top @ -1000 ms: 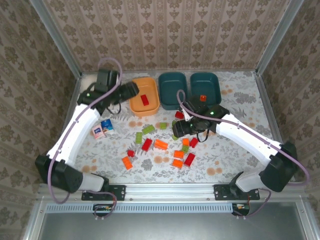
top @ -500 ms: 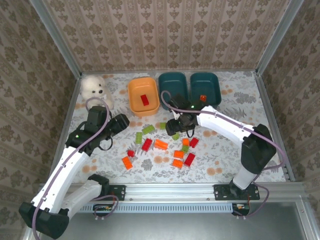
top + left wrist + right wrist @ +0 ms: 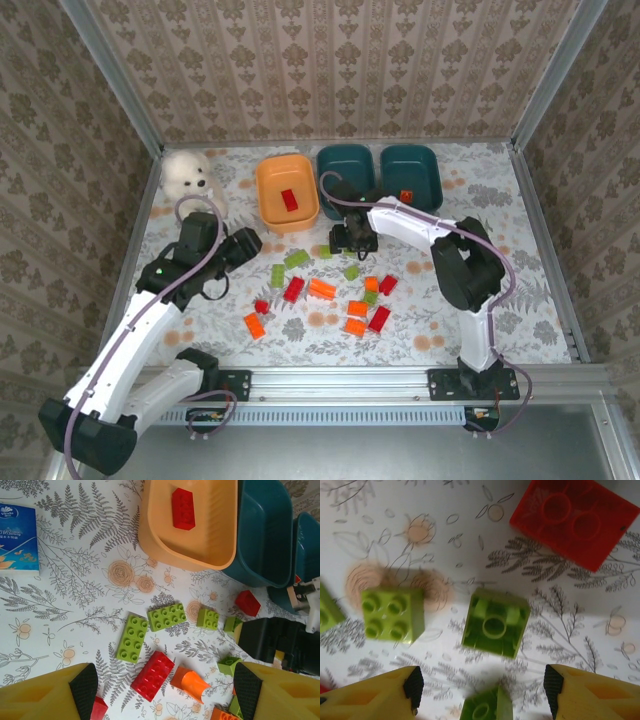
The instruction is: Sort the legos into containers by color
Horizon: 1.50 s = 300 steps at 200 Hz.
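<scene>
The left gripper (image 3: 165, 685) was held wide open and empty above red, lime green and orange plastic toy bricks (image 3: 322, 290) scattered across the floral-printed tabletop (image 3: 530, 250). The right gripper (image 3: 483, 685) was likewise spread open, nothing clasped, over an upturned lime green square brick (image 3: 495, 623). One red brick (image 3: 290, 199) was lodged in the shallow orange plastic tub (image 3: 264, 190). Beside it were lined up a dark teal plastic tub (image 3: 345, 172) and a second teal tub (image 3: 420, 168).

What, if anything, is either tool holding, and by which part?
Nothing. The left tool and right tool both stand open above loose legos on the table, gripping none.
</scene>
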Each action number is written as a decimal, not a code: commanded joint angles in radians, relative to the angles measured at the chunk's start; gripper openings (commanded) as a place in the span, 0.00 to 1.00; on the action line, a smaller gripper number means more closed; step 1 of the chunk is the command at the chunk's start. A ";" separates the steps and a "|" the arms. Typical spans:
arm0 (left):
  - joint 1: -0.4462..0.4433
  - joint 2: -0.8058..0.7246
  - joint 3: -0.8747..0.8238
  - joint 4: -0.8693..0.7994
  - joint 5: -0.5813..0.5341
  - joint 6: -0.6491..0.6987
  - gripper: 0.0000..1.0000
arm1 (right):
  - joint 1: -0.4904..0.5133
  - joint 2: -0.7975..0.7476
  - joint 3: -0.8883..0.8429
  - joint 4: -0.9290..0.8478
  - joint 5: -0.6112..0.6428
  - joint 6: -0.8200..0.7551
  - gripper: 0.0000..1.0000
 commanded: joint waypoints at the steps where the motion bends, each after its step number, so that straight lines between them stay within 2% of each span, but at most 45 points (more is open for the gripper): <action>1: -0.011 0.007 0.004 0.029 0.003 -0.006 0.75 | -0.011 0.052 0.059 -0.013 0.029 0.044 0.66; 86: -0.011 0.012 0.018 0.056 0.004 0.011 0.75 | -0.019 0.138 0.103 -0.037 0.034 0.088 0.45; 103: -0.011 0.015 0.018 0.063 0.007 0.013 0.75 | -0.017 0.131 0.097 -0.028 0.038 0.090 0.36; 128: -0.011 0.022 0.021 0.069 0.017 0.018 0.75 | -0.013 0.083 0.092 -0.036 0.054 0.086 0.26; 162: -0.012 0.041 0.054 0.086 0.029 0.034 0.75 | 0.000 -0.097 0.087 -0.071 0.098 0.044 0.25; 179: -0.011 0.073 0.081 0.101 0.034 0.036 0.76 | -0.016 -0.121 0.144 -0.088 0.120 0.008 0.25; 212: -0.011 0.162 0.128 0.152 0.057 0.030 0.76 | -0.089 0.040 0.375 -0.096 0.085 -0.034 0.24; 257: -0.011 0.257 0.197 0.183 0.071 0.055 0.76 | -0.151 0.393 0.820 -0.159 0.035 -0.107 0.24; 300: -0.011 0.274 0.204 0.184 0.071 0.060 0.76 | -0.194 0.529 0.917 -0.065 -0.013 -0.109 0.24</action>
